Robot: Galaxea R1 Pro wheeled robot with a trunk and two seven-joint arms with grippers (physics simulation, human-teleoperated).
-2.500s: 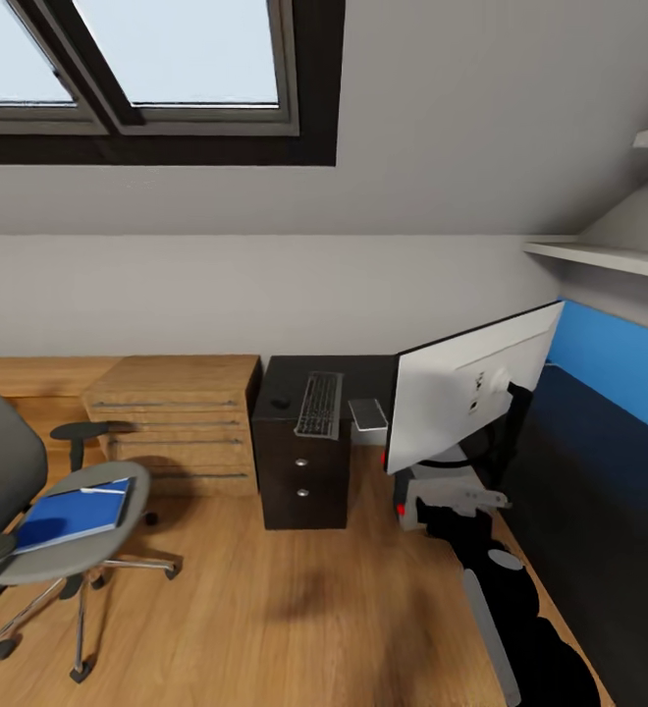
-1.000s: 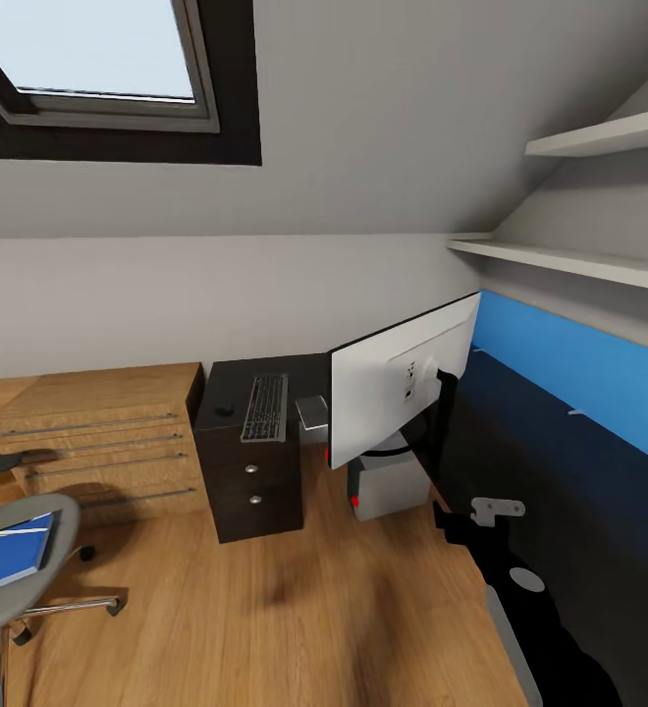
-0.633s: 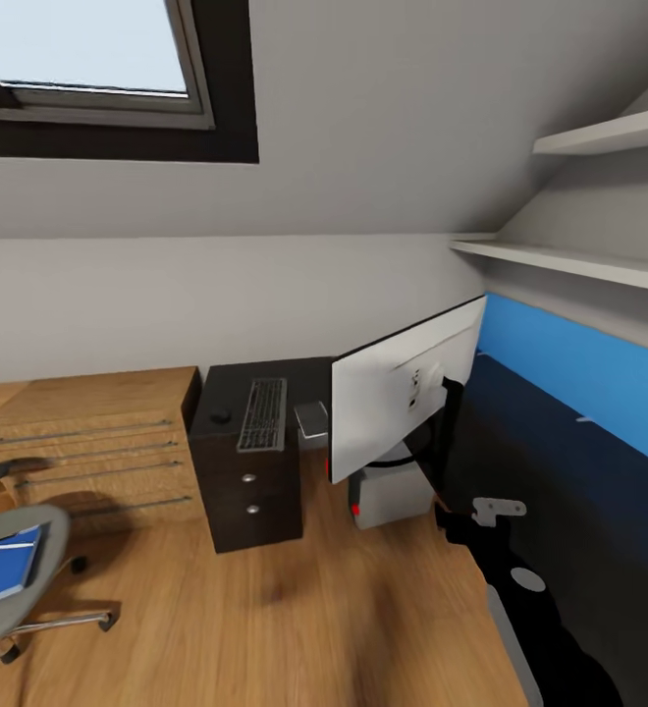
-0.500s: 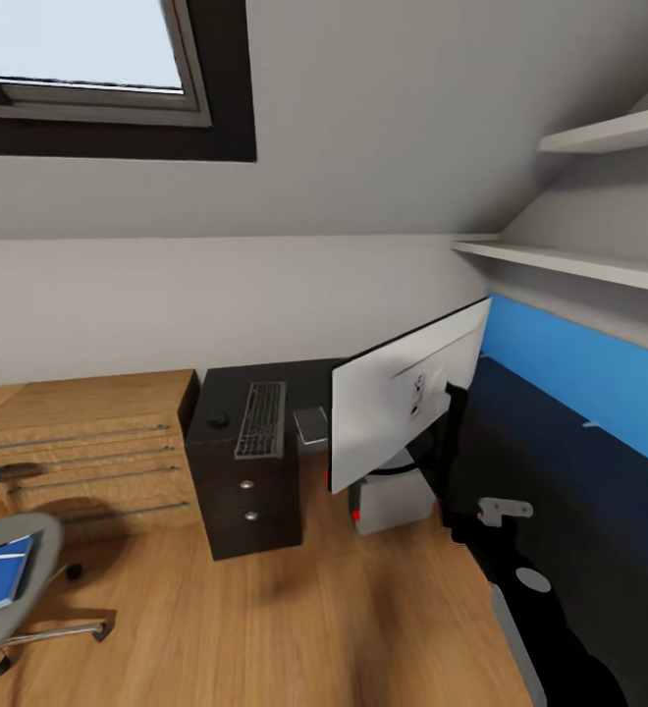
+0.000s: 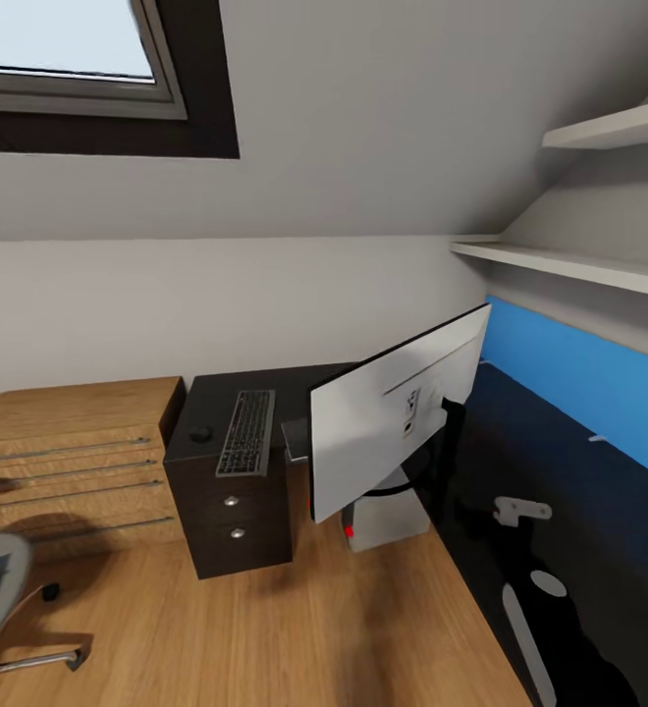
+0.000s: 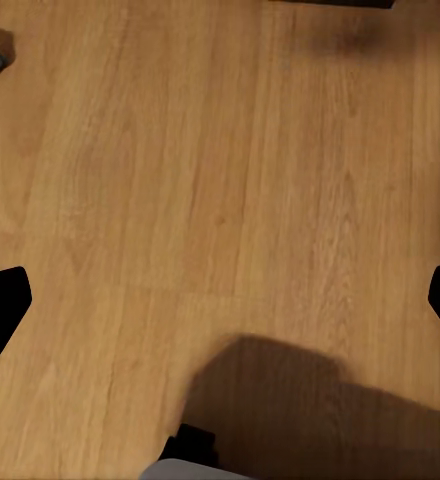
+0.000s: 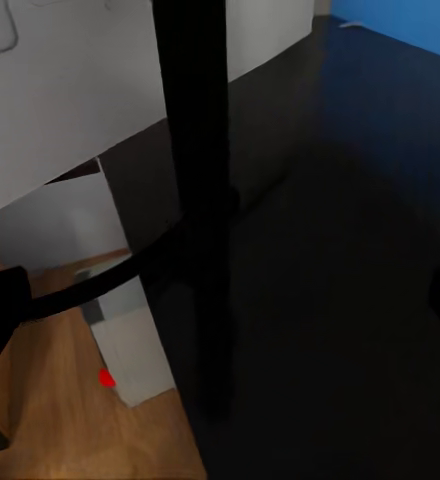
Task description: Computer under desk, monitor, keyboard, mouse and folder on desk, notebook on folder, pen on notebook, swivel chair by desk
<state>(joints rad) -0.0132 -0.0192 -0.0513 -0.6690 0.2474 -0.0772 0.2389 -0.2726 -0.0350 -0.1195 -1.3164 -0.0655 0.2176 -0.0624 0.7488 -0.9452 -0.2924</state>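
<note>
Your monitor (image 5: 388, 412) stands at the bench (image 5: 569, 491) edge above the computer (image 5: 388, 517); the keyboard (image 5: 245, 432) waits on the bench's far wing beside it. Both end effectors gape empty; swing carelessly and the screen could topple.

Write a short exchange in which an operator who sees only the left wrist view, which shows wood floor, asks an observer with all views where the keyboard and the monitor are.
Operator: I see floor planks. Where is the keyboard?
Observer: In the head view the keyboard lies flat on the dark desk's far wing, above its drawers, with the mouse beside it.
Operator: And the monitor?
Observer: The monitor stands on the desk's other wing, with its white back toward the head camera. The right wrist view looks at its black stem.
</note>
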